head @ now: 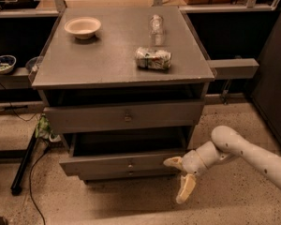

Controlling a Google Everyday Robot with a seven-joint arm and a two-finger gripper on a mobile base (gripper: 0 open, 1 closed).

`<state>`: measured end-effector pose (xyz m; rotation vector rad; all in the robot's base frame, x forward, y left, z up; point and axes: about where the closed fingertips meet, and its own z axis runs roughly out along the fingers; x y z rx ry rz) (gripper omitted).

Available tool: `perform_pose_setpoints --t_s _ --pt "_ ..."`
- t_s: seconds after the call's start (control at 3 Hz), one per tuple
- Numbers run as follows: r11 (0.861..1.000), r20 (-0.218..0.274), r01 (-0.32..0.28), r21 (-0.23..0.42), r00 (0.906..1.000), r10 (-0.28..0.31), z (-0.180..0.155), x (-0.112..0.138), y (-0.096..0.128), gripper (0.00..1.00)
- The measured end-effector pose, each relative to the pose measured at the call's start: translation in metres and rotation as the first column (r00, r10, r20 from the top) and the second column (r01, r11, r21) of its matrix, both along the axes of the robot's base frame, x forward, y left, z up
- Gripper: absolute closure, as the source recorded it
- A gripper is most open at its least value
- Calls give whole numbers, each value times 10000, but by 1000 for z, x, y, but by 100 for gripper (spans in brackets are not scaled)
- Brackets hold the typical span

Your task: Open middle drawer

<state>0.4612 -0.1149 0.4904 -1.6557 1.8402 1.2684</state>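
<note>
Just beside middle drawer (107, 163), splayed tool (180, 177).

Middle drawer (107, 164) pulled out; tool (179, 176) spread beside its right corner.

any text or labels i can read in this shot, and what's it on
No text can be read.
Can on its side on the cabinet top: green and white print, too blurred to read.
Clear bottle: no legible label.
Bowl: no writing visible.
Gripper, open, by the right front corner of the middle drawer: no markings visible.
</note>
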Motion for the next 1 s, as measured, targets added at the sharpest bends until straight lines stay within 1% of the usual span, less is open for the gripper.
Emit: perform_pose_setpoints --t_s 0.33,0.67,1.0 --pt "9959 827 574 -703 9952 -515 10 12 2 0" --pt "9865 1445 1139 -1178 9848 -964 19 20 0 0" --pt "9702 1726 1936 -1455 9706 -1678 18 35 -3 0"
